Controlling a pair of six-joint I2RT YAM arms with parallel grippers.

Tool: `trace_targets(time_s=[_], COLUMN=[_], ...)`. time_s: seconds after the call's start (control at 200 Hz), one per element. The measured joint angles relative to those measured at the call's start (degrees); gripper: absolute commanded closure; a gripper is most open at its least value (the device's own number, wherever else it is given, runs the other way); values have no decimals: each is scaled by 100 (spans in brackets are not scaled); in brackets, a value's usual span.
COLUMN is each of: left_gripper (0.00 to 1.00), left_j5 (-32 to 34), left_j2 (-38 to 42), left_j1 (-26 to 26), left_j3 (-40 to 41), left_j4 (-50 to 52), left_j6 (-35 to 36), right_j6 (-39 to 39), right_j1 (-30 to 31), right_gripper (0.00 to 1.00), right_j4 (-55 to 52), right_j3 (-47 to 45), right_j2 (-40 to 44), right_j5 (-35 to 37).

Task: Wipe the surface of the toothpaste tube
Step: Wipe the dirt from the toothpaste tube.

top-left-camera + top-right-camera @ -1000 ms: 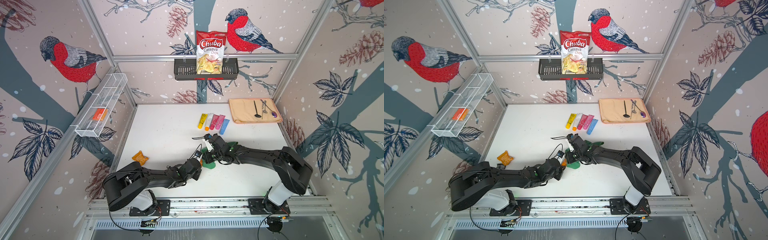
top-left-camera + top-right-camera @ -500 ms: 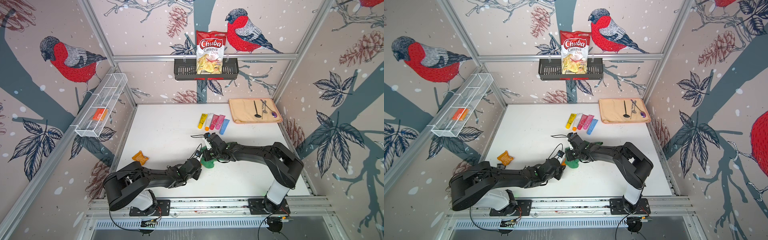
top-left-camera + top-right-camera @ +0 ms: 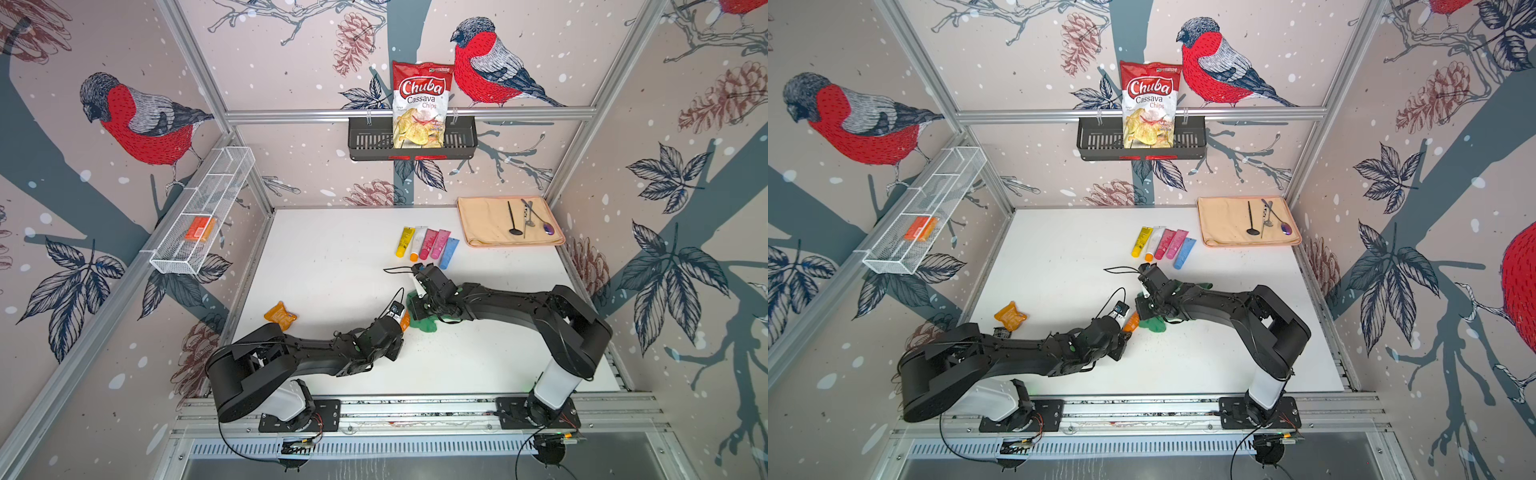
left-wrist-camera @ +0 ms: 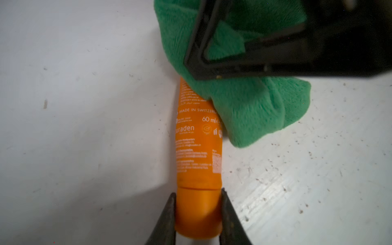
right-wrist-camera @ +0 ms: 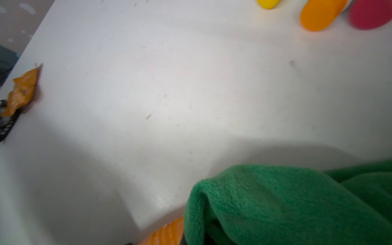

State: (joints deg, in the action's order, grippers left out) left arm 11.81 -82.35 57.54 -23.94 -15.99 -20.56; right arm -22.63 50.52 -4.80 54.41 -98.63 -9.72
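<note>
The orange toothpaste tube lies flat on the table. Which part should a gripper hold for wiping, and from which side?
Grip the cap of the orange toothpaste tube, coming along its length from the cap end, jaws across its width. The cap looks stiff and round; this leaves the soft body free for the green cloth. The left gripper holds it so.

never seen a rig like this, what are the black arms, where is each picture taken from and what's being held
Two robot arms stand at a white table, each ending in a two-finger gripper. The two wide pictures come from two cameras overhead; the two close-ups come from cameras on the wrists. The left gripper clamps the cap end of an orange toothpaste tube; the right gripper pinches a green cloth against it. Five more tubes and an orange wrapper lie nearby.
</note>
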Motion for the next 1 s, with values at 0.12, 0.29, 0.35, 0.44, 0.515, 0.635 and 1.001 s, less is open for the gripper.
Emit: trace_targets(time_s=[0.12, 0.29, 0.35, 0.44, 0.515, 0.635, 1.001], left_gripper=[88, 88, 88, 88, 88, 88, 89], left_j5=[0, -2, -2, -7, -4, 2, 15], left_j2=[-11, -15, -15, -11, -11, -17, -37], left_j1=[0, 0, 0, 0, 0, 0, 0], left_j3=[-9, -9, -9, -9, -7, -7, -9], left_j4=[0, -2, -2, -2, -4, -26, -66], left_j6=[2, 2, 2, 2, 2, 2, 4], right_j6=[0, -2, -2, -2, -2, 4, 7], right_j1=[131, 103, 28, -87, -173, -369, -507], right_gripper=[98, 98, 98, 98, 98, 98, 98], right_j4=[197, 455, 472, 452, 396, 317, 101], right_j3=[-199, -442, -466, -422, -317, -223, -96], right_j2=[118, 203, 188, 72, -42, -149, -186], right_j5=[-577, -1014, -1021, -868, -614, -280, 815])
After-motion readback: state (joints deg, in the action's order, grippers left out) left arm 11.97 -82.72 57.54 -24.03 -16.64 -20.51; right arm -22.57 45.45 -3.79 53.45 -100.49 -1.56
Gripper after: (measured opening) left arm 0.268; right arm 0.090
